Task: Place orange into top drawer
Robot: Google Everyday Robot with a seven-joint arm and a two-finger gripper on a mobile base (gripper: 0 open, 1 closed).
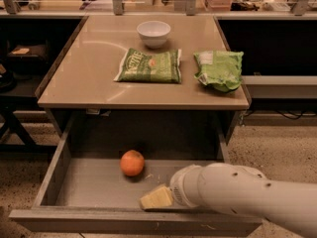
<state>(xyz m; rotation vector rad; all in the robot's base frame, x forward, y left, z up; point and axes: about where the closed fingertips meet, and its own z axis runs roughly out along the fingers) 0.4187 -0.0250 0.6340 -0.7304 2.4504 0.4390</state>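
Note:
The orange (132, 162) lies on the flat bottom of the open top drawer (84, 187), left of the middle and resting by itself. My gripper (156, 197) is inside the drawer near the front panel, to the right of and in front of the orange, with a clear gap between them. It holds nothing that I can see. My pale arm (237, 195) enters from the lower right and hides the drawer's right front corner.
The table top (89, 83) above the drawer carries a white bowl (153, 32) at the back, a green chip bag (150, 66) in the middle and a crumpled green bag (219, 69) on the right. Dark shelving stands on both sides.

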